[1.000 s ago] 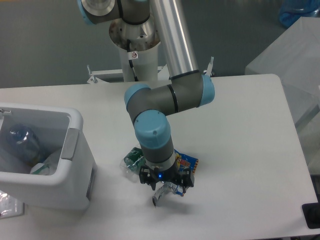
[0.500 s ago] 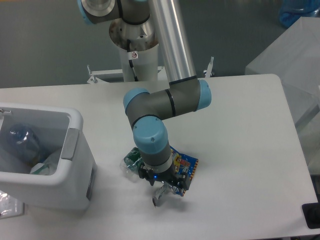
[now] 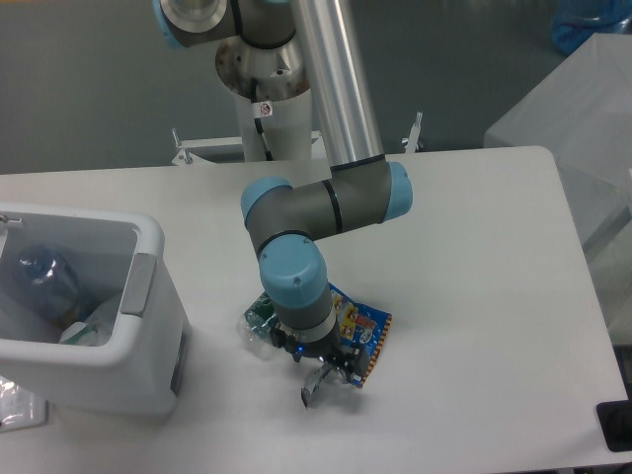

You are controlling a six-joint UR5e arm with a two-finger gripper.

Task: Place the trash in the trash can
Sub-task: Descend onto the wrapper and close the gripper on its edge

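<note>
At the left edge of the table we saw the trash can [image 3: 148, 326], its opening already holding a crumpled clear bottle and other bits. Just right of it, near the table's middle, lay the clear bottle with the green label [image 3: 259, 318], mostly hidden behind the wrist. Beside and touching it we found the blue snack bag [image 3: 362, 328], one corner tilted up off the table [image 3: 474, 257]. Our gripper [image 3: 321, 380] hung low over the bag's near edge; one finger [image 3: 309, 391] showed below the wrist, and the jaws were apart. We judged the step in hand to be picking up the small silver wrapper. Next we would need a sure pinch on the thin foil, a lift clear of the bottle, then a carry leftward over the can's rim.
</note>
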